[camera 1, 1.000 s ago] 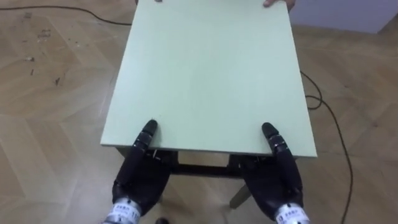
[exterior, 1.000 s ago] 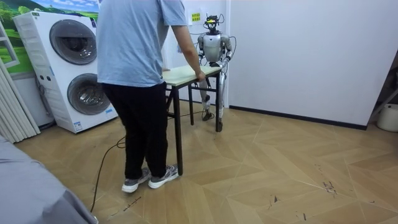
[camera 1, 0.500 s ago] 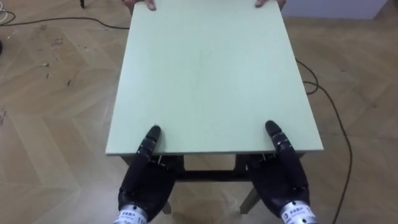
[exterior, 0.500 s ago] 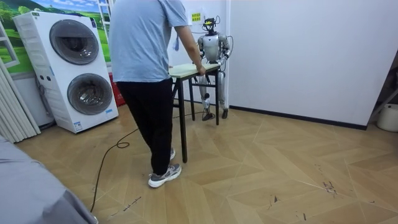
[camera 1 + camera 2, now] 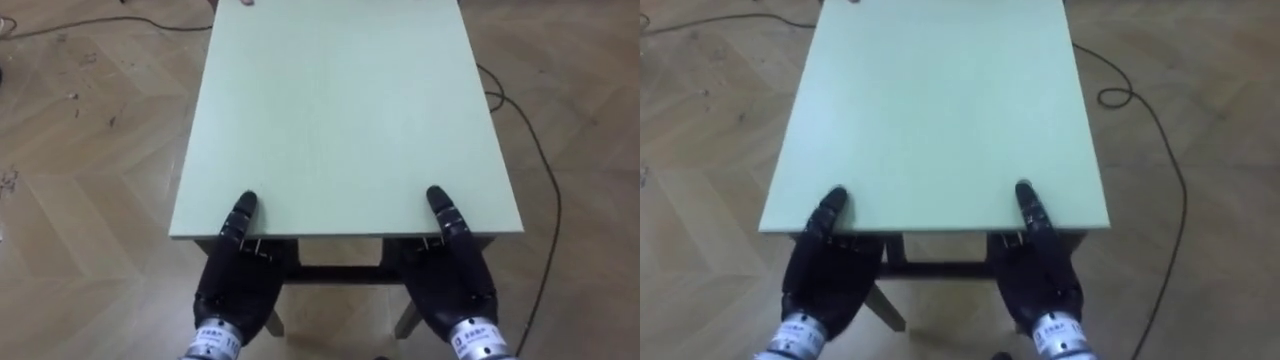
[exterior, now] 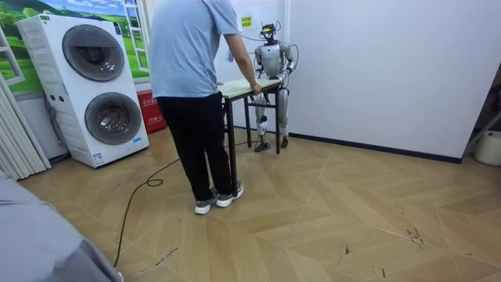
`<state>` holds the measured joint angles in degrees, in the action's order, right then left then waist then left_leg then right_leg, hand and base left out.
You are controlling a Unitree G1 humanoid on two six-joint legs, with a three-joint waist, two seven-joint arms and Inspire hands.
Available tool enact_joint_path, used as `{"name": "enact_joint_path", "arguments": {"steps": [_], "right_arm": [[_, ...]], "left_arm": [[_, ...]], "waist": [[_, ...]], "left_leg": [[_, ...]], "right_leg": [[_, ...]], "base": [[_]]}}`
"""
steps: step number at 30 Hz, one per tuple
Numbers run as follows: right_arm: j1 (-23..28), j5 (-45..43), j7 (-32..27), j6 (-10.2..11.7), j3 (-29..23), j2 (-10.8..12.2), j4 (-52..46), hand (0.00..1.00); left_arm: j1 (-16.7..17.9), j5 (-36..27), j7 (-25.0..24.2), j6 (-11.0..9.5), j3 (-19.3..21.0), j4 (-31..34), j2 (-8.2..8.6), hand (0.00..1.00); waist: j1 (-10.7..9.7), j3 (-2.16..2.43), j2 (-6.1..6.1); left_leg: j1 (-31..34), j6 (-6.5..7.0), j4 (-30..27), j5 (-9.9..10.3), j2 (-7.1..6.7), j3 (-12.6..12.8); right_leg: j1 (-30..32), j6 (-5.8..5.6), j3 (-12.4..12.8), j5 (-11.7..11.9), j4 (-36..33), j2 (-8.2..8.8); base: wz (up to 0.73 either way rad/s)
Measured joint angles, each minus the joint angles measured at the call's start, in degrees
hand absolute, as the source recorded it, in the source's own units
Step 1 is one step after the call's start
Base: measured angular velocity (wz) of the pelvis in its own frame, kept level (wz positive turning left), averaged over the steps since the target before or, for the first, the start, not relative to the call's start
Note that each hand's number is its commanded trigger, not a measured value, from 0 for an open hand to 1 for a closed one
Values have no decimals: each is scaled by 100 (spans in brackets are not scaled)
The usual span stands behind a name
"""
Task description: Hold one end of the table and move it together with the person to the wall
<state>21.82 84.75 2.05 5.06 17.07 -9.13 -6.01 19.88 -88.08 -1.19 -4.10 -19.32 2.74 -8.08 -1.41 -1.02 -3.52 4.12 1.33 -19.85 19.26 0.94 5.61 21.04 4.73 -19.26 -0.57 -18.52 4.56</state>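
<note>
No text can be read with certainty. Small dark print is carried on the white bands at the wrists of the left hand point(image 5: 238, 288) and the right hand point(image 5: 450, 288), below the near edge of the table point(image 5: 340, 110), but it is too small to be made out. In the room view a yellow sign point(image 6: 246, 21) is seen on the wall behind the robot, and pale marks on a red box point(image 6: 149, 106) beside the washer point(image 6: 86, 78). Neither can be deciphered.
</note>
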Motion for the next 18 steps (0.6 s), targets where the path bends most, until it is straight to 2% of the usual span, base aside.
{"name": "enact_joint_path", "arguments": {"steps": [4, 6, 7, 8, 9, 10, 11, 12, 14, 15, 16, 18], "right_arm": [[24, 29, 0, -139, -96, -32, 55, 100], [51, 73, -3, -141, -102, -54, 63, 100], [78, 72, -3, -129, -100, -58, 63, 100], [94, 86, -10, -127, -80, -68, 64, 100], [118, 104, -10, -127, -77, -64, 69, 100], [187, 141, 13, -81, -61, -36, 68, 100], [211, 155, 33, -45, -39, -33, 69, 100], [224, 195, 54, 9, 4, -33, 69, 100], [161, 229, 52, 35, 45, -37, 69, 100], [150, 245, 53, 37, 52, -33, 68, 100], [115, 248, 52, 36, 66, -30, 71, 100], [117, 255, 52, 38, 83, -36, 71, 100]], "left_arm": [[60, -53, 24, 141, -5, 0, -94, 100], [77, -132, 37, 170, -36, 0, -88, 100], [75, -114, 72, 170, -48, 0, -90, 100], [77, -115, 73, 169, -56, -5, -90, 100], [77, -110, 74, 170, -61, -8, -94, 100], [76, -38, 74, 170, -68, -8, -92, 100], [77, 4, 74, 170, -66, -7, -80, 100], [79, 17, 74, 167, -62, -3, -77, 100], [79, 43, 66, 150, -39, 29, -87, 100], [79, 48, 61, 145, -36, 40, -87, 100], [84, 49, 49, 124, -22, 51, -75, 100], [92, 114, 41, 103, -17, 60, -97, 100]], "waist": [[-6, 3, 179], [-7, 16, 219], [-23, 17, 221], [-5, 13, 215], [-10, 9, 209], [-45, 3, 221], [-49, -1, 228], [-12, -2, 240], [146, -4, 252], [195, -6, 262], [296, -5, 262], [318, -4, 305]], "left_leg": [[41, 125, -97, -98, -180, 59], [41, 192, -90, -127, -232, 56], [39, 254, -84, -160, -234, 67], [34, 288, -87, -184, -207, 110], [20, 281, -90, -191, -155, 172], [19, 213, -81, -233, -79, 268], [19, 176, -75, -253, -48, 301], [11, 140, -75, -262, -45, 299], [-51, 44, 61, -323, -76, 361], [-75, 32, 130, -355, -65, 380], [-94, 19, 259, -429, -33, 379], [-209, 9, 466, -551, -17, 365]], "right_leg": [[2, -99, 150, 232, 10, 179], [-68, -258, 198, 318, 119, 214], [-115, -465, 244, 382, 171, 219], [-98, -556, 395, 250, -109, 241], [-83, -545, 525, 2, -469, 273], [-120, -553, 623, -458, -1130, 416], [-172, -606, 699, -625, -1365, 481], [-330, -752, 858, -847, -1509, 531], [-504, -772, 929, -879, -995, 310], [-575, -774, 942, -881, -793, 259], [-664, -669, 941, -778, -498, 159], [-811, -626, 892, -676, -245, 107]], "base": [[-3], [5], [11], [12], [27], [36], [38], [6], [-24], [-35], [-21], [-1]]}}
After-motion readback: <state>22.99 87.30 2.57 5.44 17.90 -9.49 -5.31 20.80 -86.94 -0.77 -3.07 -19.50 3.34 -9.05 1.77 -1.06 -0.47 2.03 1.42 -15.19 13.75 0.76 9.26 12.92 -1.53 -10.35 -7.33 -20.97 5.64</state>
